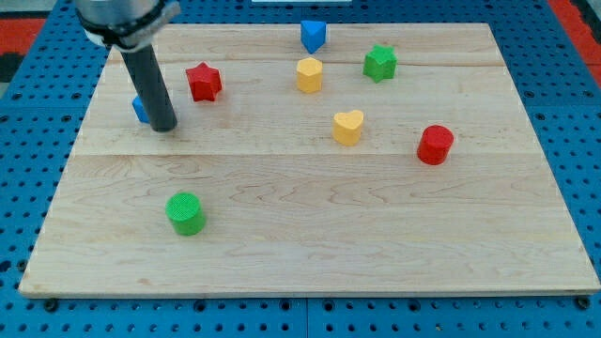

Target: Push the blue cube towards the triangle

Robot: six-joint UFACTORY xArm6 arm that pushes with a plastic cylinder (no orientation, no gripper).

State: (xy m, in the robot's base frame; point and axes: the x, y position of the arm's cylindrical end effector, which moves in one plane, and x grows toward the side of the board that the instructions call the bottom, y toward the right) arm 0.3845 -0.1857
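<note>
Eight blocks sit on my table (310,253): nearest, toward the bottom-left corner, a green cylinder (185,213); farther in, a red cylinder (435,145) by the right edge and a yellow heart (347,127) mid-table. Past those, my tip (164,127) rests near the left edge, touching or just beside the blue cube (139,110), which my rod mostly hides, with a red star (203,82) to its right. Farthest, along the top edge, sit a yellow block (309,74), a green star (379,63) and the blue triangle (313,36); no claw shows on this rig, so I cannot tell any opening or hold.

On the wooden board (310,235): red star (203,82), yellow block (309,74), green star (379,63), yellow heart (347,127), red cylinder (435,145), green cylinder (185,213).
</note>
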